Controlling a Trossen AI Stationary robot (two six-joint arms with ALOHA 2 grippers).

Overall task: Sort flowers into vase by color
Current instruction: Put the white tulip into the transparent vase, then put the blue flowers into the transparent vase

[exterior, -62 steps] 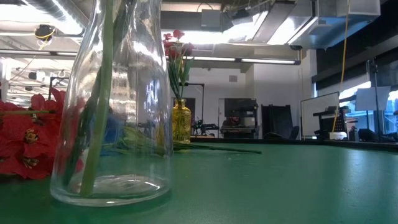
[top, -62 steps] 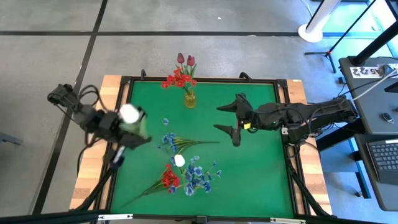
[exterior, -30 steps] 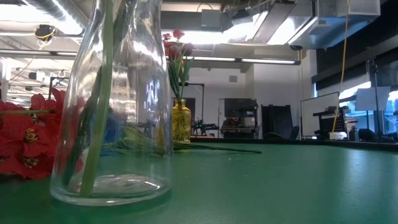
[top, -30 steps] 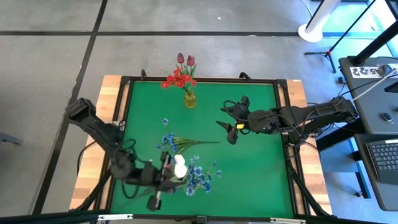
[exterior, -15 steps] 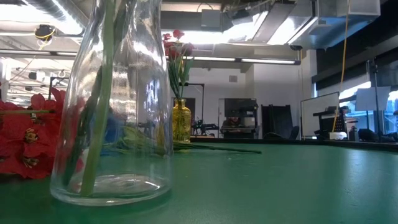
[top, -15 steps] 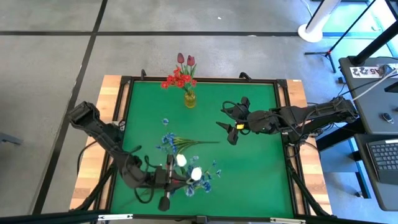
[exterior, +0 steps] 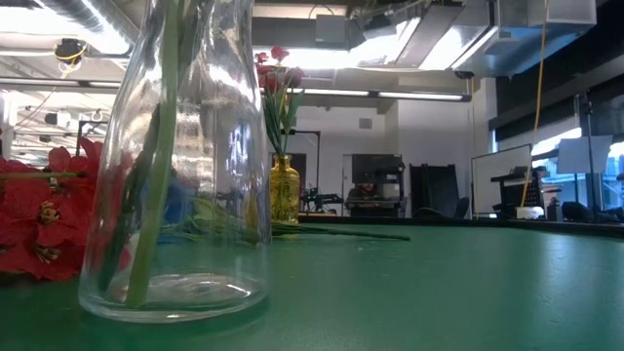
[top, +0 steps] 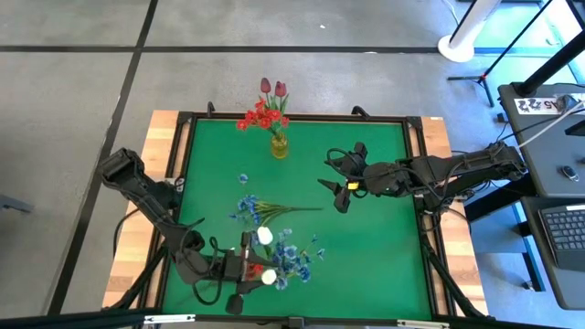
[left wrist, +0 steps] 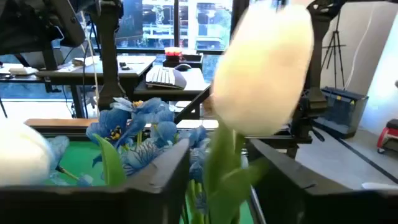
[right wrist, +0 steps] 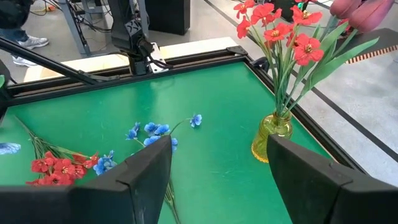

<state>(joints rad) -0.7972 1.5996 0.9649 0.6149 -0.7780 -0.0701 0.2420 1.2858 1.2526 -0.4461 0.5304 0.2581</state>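
My left gripper point(top: 251, 272) is well above the table, by its near edge, level, pointing toward the table's right. It is open, with a white tulip's stem point(left wrist: 217, 165) upright between its fingers and the bud point(top: 268, 277) above them. A second white bud point(top: 264, 236) stands just beyond. A blue spray and a red cluster point(exterior: 39, 224) lie on the green mat. A clear glass vase point(exterior: 175, 166) holds blue flowers on green stems. A yellow vase point(top: 279, 146) at the far edge holds red flowers point(right wrist: 280, 31) and dark pink tulips point(top: 272, 88). My right gripper point(top: 340, 183) hovers open, right of centre. My left gripper has the white tulip's stem point(left wrist: 214, 180) between its parted fingers point(left wrist: 155, 180), just below the bud, and comes at it level from the table's left. Whether either finger touches the stem, I cannot tell.
A raised black frame point(top: 302, 117) borders the green mat, with wooden strips point(top: 164, 128) outside it. The blue spray point(top: 251, 208) lies at mid-table with its stem pointing right. The mat's right half point(top: 384, 256) is bare green.
My left gripper has come down from high over the table's left part, moving well toward the near edge. The white tulip's bud first swung out toward the table's right, then came back toward the near edge, and now sits close beside the gripper near the blue flowers.
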